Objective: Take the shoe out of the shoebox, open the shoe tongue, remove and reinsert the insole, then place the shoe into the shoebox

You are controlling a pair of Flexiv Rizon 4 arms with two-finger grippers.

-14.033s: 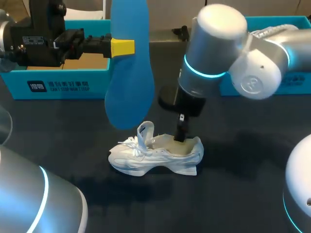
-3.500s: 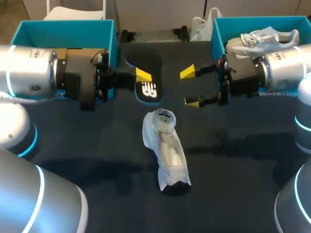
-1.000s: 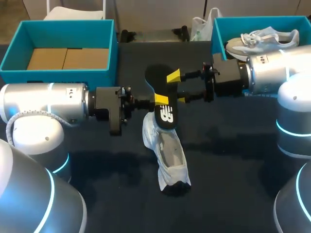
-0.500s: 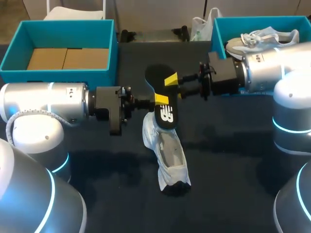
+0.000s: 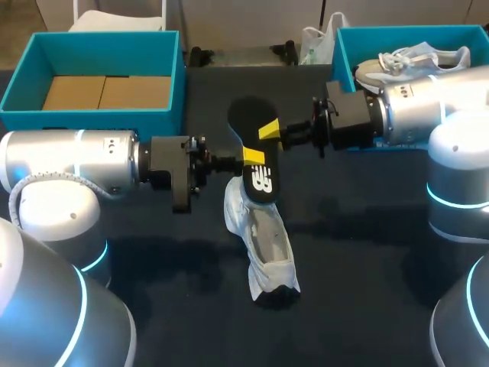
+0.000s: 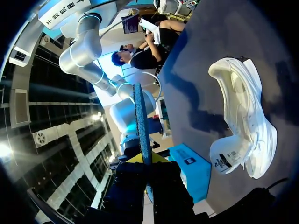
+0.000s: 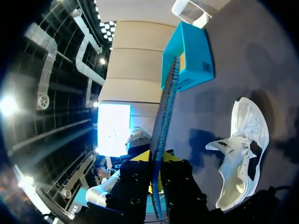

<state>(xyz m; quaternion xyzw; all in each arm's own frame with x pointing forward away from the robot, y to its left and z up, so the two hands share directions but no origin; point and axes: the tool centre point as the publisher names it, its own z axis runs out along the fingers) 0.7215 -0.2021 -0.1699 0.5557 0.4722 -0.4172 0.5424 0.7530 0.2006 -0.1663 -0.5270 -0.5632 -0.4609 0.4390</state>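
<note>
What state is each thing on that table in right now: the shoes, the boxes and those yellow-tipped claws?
insole: out of the shoe, held in the air above it.
left gripper: shut on the insole.
right gripper: shut on the insole.
white shoe: on the table, outside both boxes, opening upward.
left shoebox: open, no shoe inside.
right shoebox: open, holding a second sneaker.
</note>
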